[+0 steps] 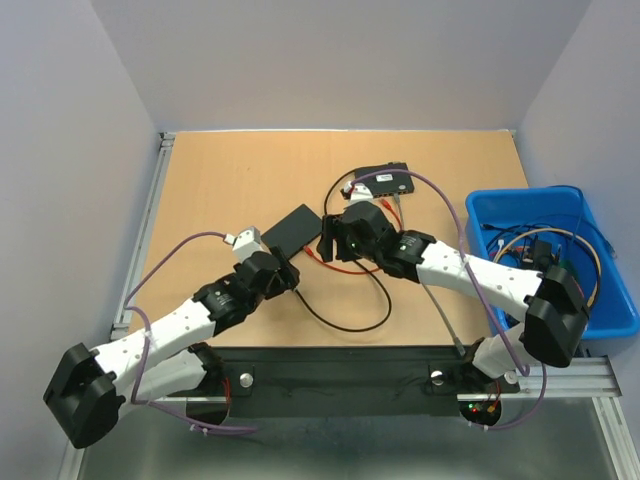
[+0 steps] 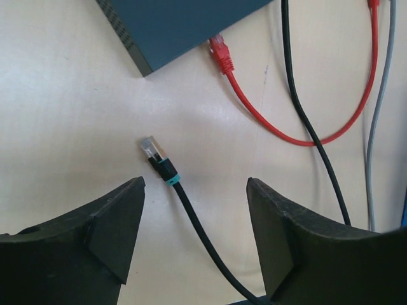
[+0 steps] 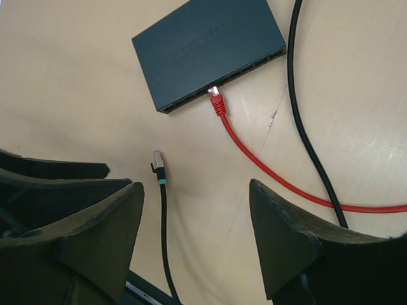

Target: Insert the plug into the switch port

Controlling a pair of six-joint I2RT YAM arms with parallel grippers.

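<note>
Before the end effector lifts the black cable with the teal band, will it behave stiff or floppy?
Probably floppy: the black cable lies in a gentle curve, so its tail would likely sag and drag. Its plug looks small and light, and may twist if gripped off-centre. Held near the teal band, it should probably stay straighter.

No text, brand, number or sign is legible in any view. The lid of the dark grey rectangular switch box (image 3: 210, 47) bears a faint raised marking, too blurred to read. The second, cabled black box (image 1: 383, 181) appears too small for any lettering to be made out.
</note>
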